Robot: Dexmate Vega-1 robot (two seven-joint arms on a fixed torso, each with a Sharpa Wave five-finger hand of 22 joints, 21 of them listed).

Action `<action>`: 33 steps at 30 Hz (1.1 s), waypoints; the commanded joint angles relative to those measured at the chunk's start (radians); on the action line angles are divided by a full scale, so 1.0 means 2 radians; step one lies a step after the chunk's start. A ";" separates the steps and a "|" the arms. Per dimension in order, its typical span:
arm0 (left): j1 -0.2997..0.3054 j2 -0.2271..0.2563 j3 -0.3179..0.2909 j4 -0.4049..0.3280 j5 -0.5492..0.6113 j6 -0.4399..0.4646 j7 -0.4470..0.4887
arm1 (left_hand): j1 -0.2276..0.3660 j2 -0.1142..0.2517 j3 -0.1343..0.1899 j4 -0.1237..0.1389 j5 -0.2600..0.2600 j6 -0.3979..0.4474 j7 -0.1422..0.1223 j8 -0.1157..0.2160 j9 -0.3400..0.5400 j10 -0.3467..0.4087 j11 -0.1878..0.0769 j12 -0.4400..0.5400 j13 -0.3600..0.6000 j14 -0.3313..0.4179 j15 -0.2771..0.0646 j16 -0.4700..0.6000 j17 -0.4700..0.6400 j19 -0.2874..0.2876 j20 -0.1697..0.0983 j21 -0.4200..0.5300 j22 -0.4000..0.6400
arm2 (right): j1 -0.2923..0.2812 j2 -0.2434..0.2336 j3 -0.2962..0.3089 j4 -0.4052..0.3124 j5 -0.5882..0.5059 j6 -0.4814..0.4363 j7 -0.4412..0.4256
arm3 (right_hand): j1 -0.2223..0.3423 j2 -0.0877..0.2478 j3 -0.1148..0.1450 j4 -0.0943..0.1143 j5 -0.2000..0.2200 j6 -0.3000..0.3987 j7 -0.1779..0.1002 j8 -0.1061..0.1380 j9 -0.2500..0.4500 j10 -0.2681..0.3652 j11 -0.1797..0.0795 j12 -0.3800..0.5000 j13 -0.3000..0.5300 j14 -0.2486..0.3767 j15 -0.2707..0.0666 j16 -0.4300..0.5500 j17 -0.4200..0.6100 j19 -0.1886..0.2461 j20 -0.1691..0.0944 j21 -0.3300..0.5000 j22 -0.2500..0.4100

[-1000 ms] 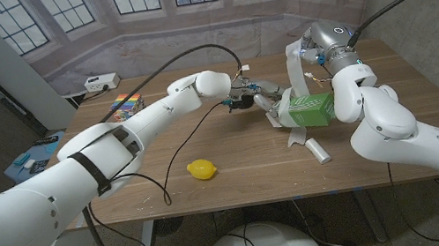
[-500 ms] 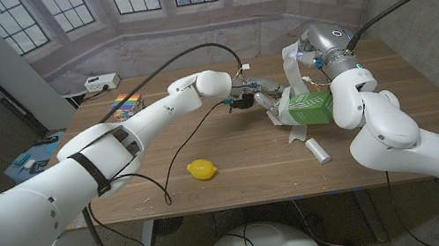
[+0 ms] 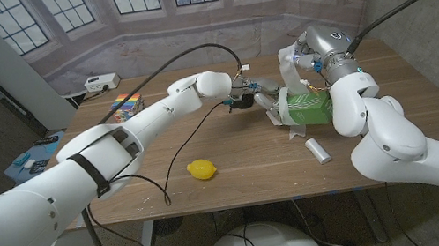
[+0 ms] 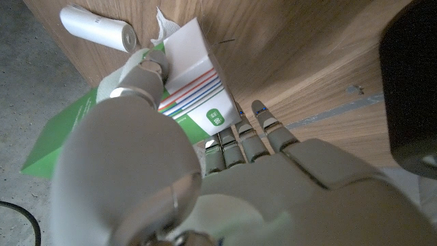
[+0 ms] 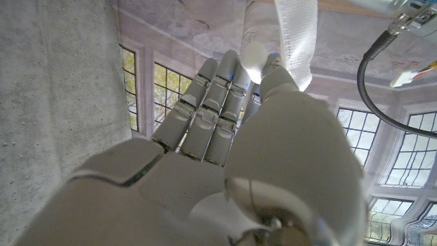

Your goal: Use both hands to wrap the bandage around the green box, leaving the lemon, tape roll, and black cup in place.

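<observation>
The green box [image 3: 308, 109] is held just above the table right of centre. My left hand [image 3: 256, 98] grips its left end; in the left wrist view the thumb and fingers of that hand [image 4: 205, 178] clamp the box [image 4: 194, 68] by its white striped end. Above the box my right hand [image 3: 306, 62] holds up a white bandage strip [image 3: 285, 64], and the right wrist view shows the strip [image 5: 297, 37] pinched between thumb and fingers of this hand [image 5: 225, 137]. The bandage roll [image 3: 320, 150] lies on the table in front of the box. A lemon [image 3: 201, 170] sits near the front edge.
A colourful cube [image 3: 125, 104] stands at the table's back left, with a white power strip [image 3: 101, 82] behind it. A dark object [image 4: 410, 82] stands close to my left hand. The table's front edge [image 3: 242, 201] runs below the lemon.
My right hand has carried the bandage strip a little to the left above the box, and its forearm has swung in. The left hand, box and lemon have stayed put.
</observation>
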 commanded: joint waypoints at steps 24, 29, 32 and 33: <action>-0.008 -0.013 -0.008 0.023 -0.002 0.005 0.035 | -0.034 0.048 0.002 0.002 0.003 0.038 -0.007 0.128 0.002 0.037 -0.031 0.004 0.003 0.007 0.001 -0.001 0.001 0.001 0.003 0.003 0.003 | 0.036 0.019 -0.083 -0.045 -0.024 -0.082 0.011 | 0.013 0.008 -0.002 -0.001 0.003 0.002 0.004 -0.001 0.002 0.013 -0.005 0.000 0.002 0.002 -0.046 -0.001 0.005 0.002 -0.011 0.000 0.001; -0.009 -0.014 -0.008 0.023 -0.004 0.008 0.037 | -0.033 0.048 0.002 0.001 0.003 0.039 -0.007 0.128 0.002 0.037 -0.031 0.004 0.003 0.007 0.001 -0.001 0.001 0.001 0.003 0.003 0.003 | 0.021 0.031 -0.079 -0.044 -0.045 -0.082 0.023 | 0.013 0.008 -0.002 -0.001 0.003 0.002 0.004 -0.002 0.002 0.013 -0.006 0.000 0.001 0.002 -0.046 -0.001 0.006 0.002 -0.010 0.000 0.001; -0.009 -0.014 -0.009 0.022 -0.005 0.008 0.039 | -0.033 0.049 0.002 0.001 0.003 0.039 -0.005 0.129 0.003 0.037 -0.030 0.004 0.002 0.008 0.001 0.000 0.001 0.001 0.003 0.003 0.003 | 0.011 0.040 -0.076 -0.041 -0.056 -0.082 0.030 | 0.013 0.009 -0.002 -0.001 0.003 0.002 0.004 -0.002 0.002 0.013 -0.007 -0.001 0.001 0.002 -0.046 -0.001 0.007 0.002 -0.010 0.000 0.001; -0.009 -0.014 -0.009 0.021 -0.005 0.009 0.040 | -0.033 0.049 0.002 0.002 0.003 0.039 -0.006 0.129 0.003 0.037 -0.030 0.004 0.002 0.008 0.001 0.000 0.001 0.001 0.004 0.003 0.003 | 0.008 0.042 -0.075 -0.041 -0.058 -0.082 0.030 | 0.013 0.008 -0.002 -0.001 0.003 0.003 0.004 -0.001 0.002 0.013 -0.003 -0.001 0.001 0.001 -0.046 -0.001 0.007 0.002 -0.010 0.000 0.001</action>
